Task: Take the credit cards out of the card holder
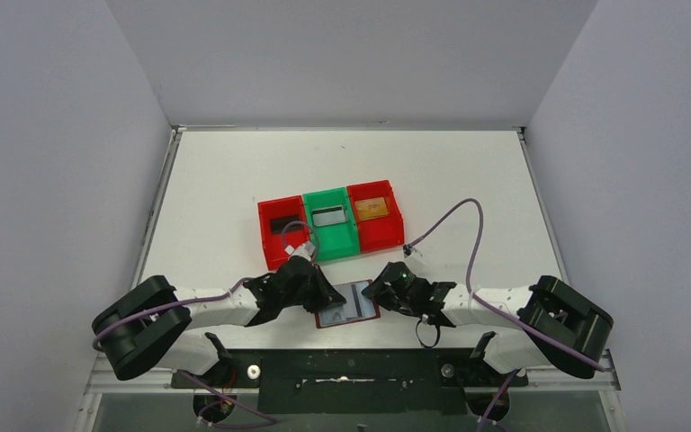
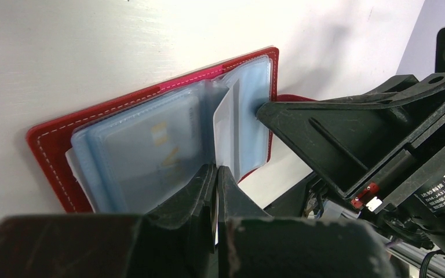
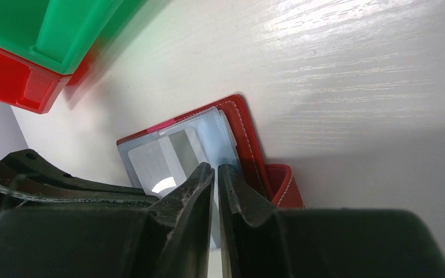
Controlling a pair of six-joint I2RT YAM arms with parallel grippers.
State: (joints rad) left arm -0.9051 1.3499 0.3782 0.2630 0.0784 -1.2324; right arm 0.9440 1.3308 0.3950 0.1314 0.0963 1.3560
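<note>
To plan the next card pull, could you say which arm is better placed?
Probably right: the right tool is empty at the card holder's right edge; the left tool holds a pocket leaf.

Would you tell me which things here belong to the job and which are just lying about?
Job: card holder; black card; silver card; gold card; left gripper; right gripper; left red bin, green bin, right red bin, each holding a card.
Lying about: nothing.

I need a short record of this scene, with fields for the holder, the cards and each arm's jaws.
card holder: lying open between both arms
black card: in left red bin
silver card: in green bin
gold card: in right red bin
left gripper: jaws closed on pocket edge
right gripper: jaws nearly closed, empty, over holder's right edge
</note>
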